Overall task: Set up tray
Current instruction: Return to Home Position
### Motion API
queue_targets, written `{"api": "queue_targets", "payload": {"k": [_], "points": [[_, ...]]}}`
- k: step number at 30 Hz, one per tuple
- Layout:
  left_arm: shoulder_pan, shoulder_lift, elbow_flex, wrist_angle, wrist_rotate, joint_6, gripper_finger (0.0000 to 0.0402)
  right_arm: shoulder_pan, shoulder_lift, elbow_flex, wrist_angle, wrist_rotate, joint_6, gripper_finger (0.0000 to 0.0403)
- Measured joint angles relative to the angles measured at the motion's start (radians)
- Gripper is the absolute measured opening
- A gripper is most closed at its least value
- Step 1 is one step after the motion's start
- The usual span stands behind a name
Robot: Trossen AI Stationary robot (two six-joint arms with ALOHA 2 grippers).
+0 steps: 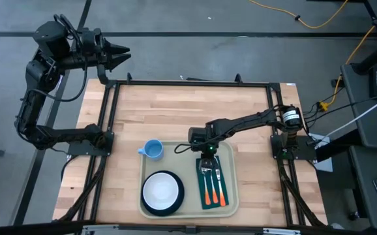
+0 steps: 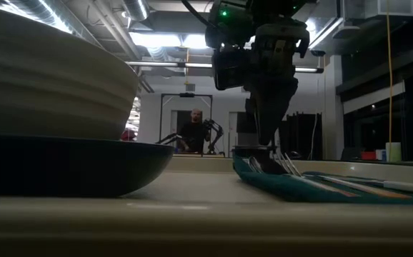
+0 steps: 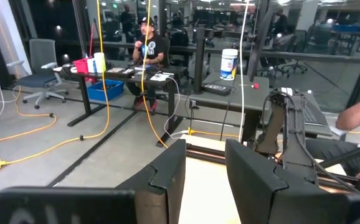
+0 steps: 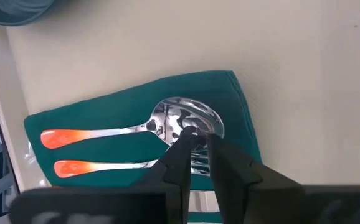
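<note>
The beige tray (image 1: 190, 171) lies at the near middle of the wooden table. On its right half a dark green napkin (image 4: 136, 124) carries a spoon (image 4: 180, 118), a fork and a third piece, all with orange handles, side by side. My right gripper (image 4: 197, 138) points steeply down over the spoon's bowl and the fork's head, at the napkin's far end (image 1: 208, 156). Its fingers are a narrow gap apart, and they hide the fork's tines. My left gripper (image 1: 122, 52) waits open, raised beyond the table's far left corner, with nothing between its fingers (image 3: 203, 149). My right gripper stands with its fingertips (image 4: 186, 138) just at the fork's head, beside the spoon's bowl (image 4: 189, 115), coming from above and slanting. I cannot tell whether they touch the fork or the spoon. All three pieces lie flat on the napkin.
A white bowl (image 1: 161, 189) sits in a dark teal plate (image 1: 176, 204) on the tray's left half. A blue cup (image 1: 152, 149) stands at the tray's far left corner. Black frame rails (image 1: 188, 83) edge the table. A person (image 2: 193, 132) sits in the room behind.
</note>
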Motion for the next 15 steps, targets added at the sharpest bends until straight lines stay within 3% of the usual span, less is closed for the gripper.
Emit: {"api": "queue_targets", "payload": {"k": [15], "points": [[0.000,0.000,0.000,0.000,0.000,0.000,0.0106,-0.005,0.000,0.045,-0.005,-0.005,0.006,0.0061]]}}
